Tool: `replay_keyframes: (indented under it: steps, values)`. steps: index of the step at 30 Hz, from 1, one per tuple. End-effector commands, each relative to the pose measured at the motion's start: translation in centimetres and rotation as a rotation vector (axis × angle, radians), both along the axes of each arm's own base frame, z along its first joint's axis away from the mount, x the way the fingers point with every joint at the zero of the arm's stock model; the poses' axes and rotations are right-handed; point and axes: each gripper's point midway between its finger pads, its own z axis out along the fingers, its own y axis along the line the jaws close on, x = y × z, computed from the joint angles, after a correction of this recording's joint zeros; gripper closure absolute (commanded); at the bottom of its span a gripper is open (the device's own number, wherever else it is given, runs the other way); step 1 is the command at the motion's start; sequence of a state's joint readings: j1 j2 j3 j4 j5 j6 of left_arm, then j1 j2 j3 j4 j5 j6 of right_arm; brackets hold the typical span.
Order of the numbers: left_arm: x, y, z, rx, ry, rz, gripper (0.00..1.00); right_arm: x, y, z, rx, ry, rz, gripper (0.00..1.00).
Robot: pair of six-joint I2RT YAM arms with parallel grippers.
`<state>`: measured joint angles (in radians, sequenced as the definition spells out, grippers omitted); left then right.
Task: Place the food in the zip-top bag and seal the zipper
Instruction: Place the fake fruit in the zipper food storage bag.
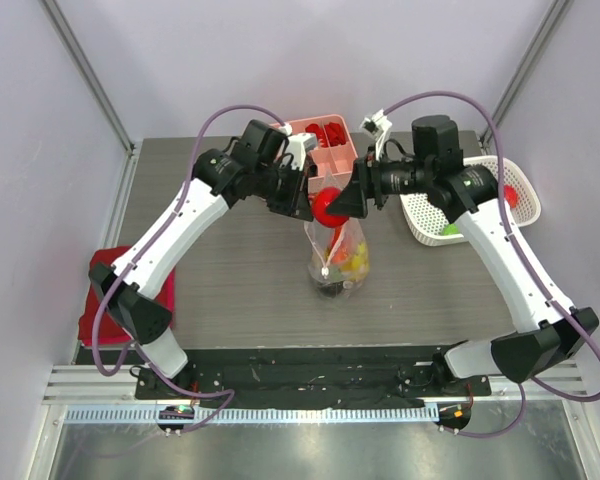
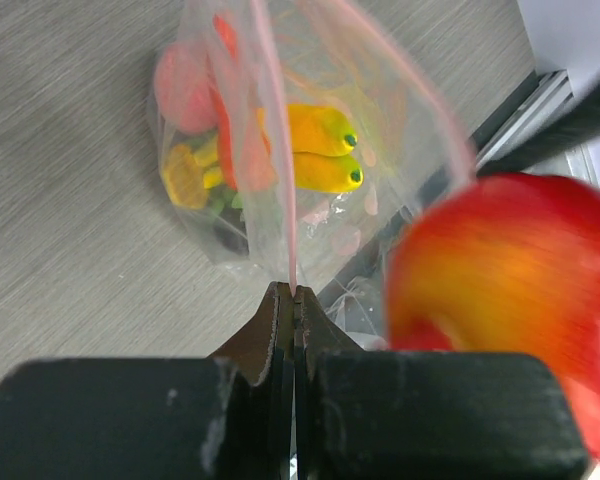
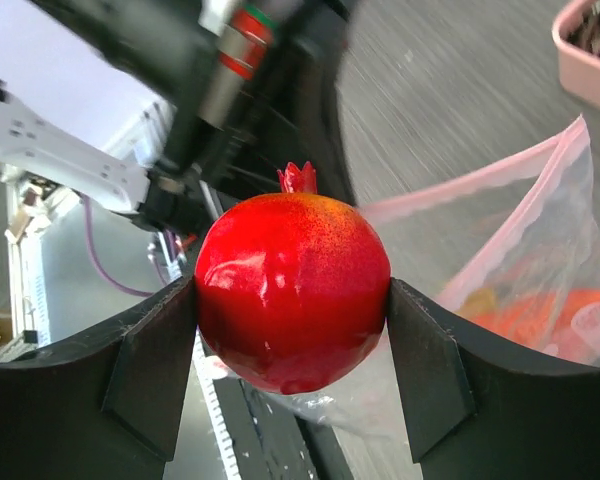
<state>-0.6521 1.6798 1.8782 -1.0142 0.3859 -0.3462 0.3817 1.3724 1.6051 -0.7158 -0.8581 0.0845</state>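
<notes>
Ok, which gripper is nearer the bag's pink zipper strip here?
Left. The left gripper is shut on the zipper strip, holding the zip-top bag by its mouth. The right gripper holds a toy pomegranate close beside the open mouth.

The left claw (image 2: 287, 300) and pink tray (image 1: 332, 165) crowd the zip-top bag (image 1: 342, 258) mouth, while the table (image 1: 230, 275) beside it lies open.

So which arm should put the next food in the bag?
Right. The right gripper holds the red fruit at the open mouth of the zip-top bag; the left gripper is shut on the zipper.
</notes>
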Motion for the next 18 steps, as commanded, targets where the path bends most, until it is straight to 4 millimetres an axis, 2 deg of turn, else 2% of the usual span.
replay_keyframes:
  steps: [1, 3, 5, 9, 10, 12, 13, 14, 15, 16, 18]
  values:
    - [-0.8, 0.1, 3.7, -0.086, -0.053, -0.015, 1.0, 1.6, -1.0, -0.5, -0.089, -0.13, -0.105, 0.52]
    - [-0.9, 0.2, 3.9, -0.088, -0.059, -0.017, 1.0, 2.7, -1.7, -1.5, -0.155, -0.139, -0.159, 0.53]
    - [-1.0, 0.3, 3.9, -0.087, -0.061, -0.017, 1.0, 4.0, -3.0, -1.2, -0.215, -0.189, -0.239, 0.53]
    - [-0.9, 0.4, 4.3, -0.094, -0.072, -0.015, 1.0, 3.9, -4.4, -1.4, -0.321, -0.227, -0.251, 0.52]
    - [-0.8, 0.4, 4.2, -0.093, -0.071, -0.014, 1.0, 3.8, -4.4, -1.7, -0.356, -0.246, -0.238, 0.5]
    - [-0.7, 0.3, 4.6, -0.099, -0.081, -0.016, 1.0, 3.0, -4.5, -2.6, -0.408, -0.241, -0.204, 0.4]
    - [-0.6, 0.2, 4.6, -0.097, -0.081, -0.017, 1.0, 2.8, -4.3, -2.8, -0.423, -0.24, -0.196, 0.3]
    - [-0.4, 0.1, 4.7, -0.101, -0.085, -0.02, 1.0, 2.3, -4.0, -3.1, -0.436, -0.247, -0.171, 0.14]
    - [-0.4, 0.0, 4.8, -0.103, -0.085, -0.022, 1.0, 2.1, -3.9, -3.0, -0.43, -0.248, -0.164, 0.06]
    - [-0.4, -0.1, 4.9, -0.105, -0.085, -0.023, 1.0, 2.0, -3.8, -2.7, -0.422, -0.25, -0.16, 0.01]
    - [-0.2, -0.2, 5.0, -0.107, -0.088, -0.023, 1.0, 2.1, -3.9, -1.8, -0.406, -0.258, -0.184, 0.0]
